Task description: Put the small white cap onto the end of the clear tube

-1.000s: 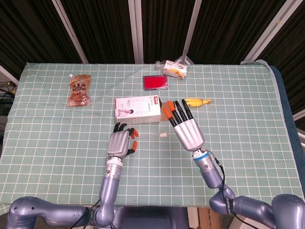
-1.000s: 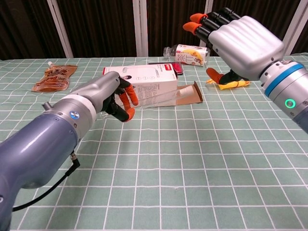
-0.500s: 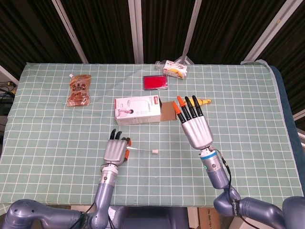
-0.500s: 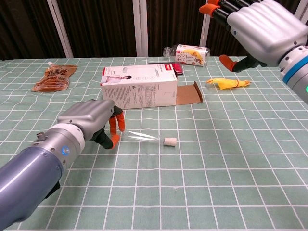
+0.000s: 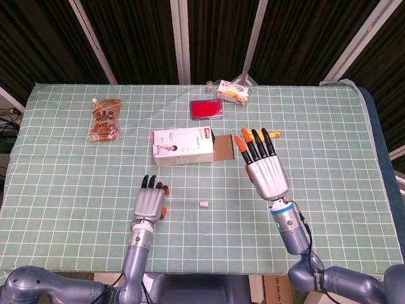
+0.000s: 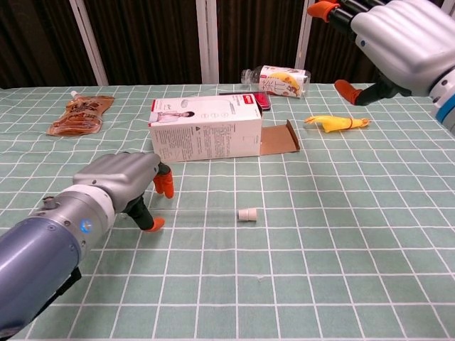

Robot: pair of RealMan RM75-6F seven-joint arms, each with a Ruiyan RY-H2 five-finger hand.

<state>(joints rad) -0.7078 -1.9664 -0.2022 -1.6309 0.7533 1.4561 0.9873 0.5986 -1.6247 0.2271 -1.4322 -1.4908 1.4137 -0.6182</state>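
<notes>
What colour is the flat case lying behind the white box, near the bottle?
Red, with a darker rim. The case shows best in the head view.

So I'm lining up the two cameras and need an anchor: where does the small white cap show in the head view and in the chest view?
Head view: the small white cap lies on the green checked tablecloth just below centre, between the two hands.
Chest view: the cap sits near the middle, right of the left hand.
Shared landmark: the white cardboard box lies beyond the cap in both.
</notes>
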